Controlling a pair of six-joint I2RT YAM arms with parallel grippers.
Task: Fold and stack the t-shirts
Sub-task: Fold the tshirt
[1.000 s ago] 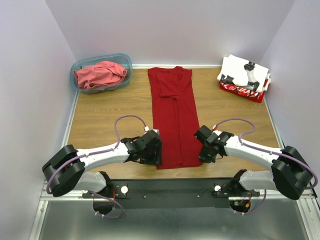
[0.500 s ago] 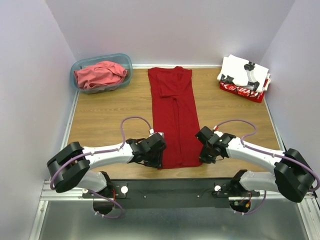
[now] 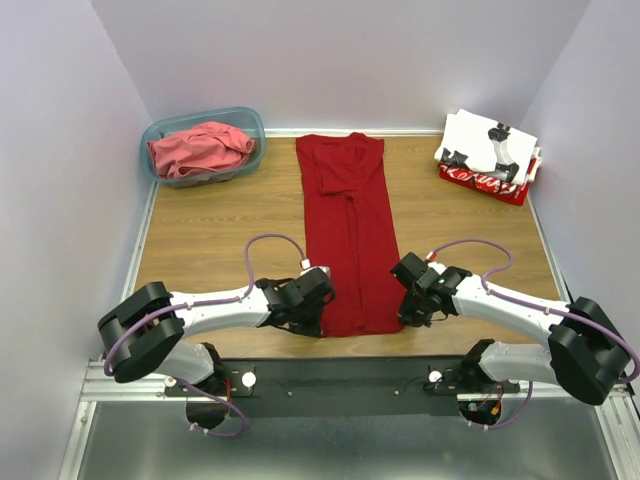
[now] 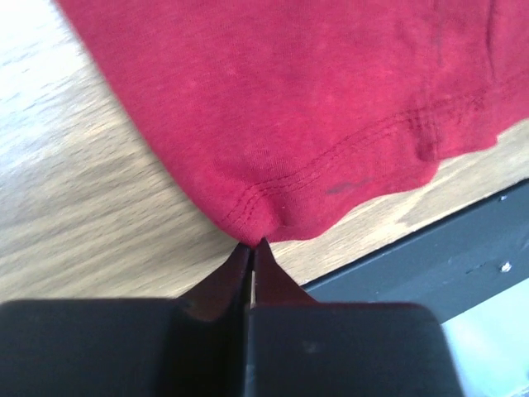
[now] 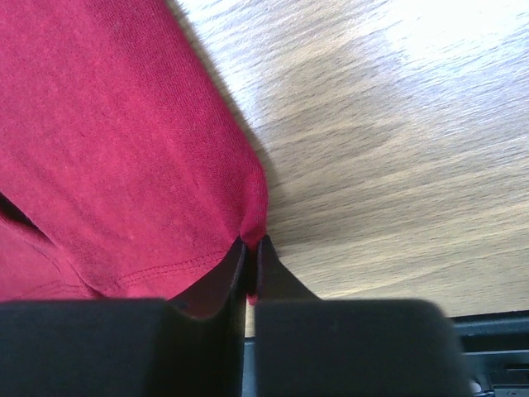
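Cloth of the deep red t-shirt [image 3: 348,235] lies flat as a long narrow strip down the middle of the wooden table [image 3: 220,225], with its collar end toward the far wall and its hem toward the arm bases. The left gripper [image 4: 251,243] has its jaws pressed fully together, and the left hem corner puckers right at their tips. The right gripper [image 5: 250,241] is all but closed on the right hem corner, with a thin fold of red cloth showing in the slit between its jaws. Both grippers sit low at the table surface, one on each side of the strip. At the far left a translucent teal tub [image 3: 256,128] holds a crumpled coral-red t-shirt [image 3: 200,148]. In the far right corner a folded white t-shirt [image 3: 490,138] with black prints rests on a red lettered t-shirt [image 3: 487,183].
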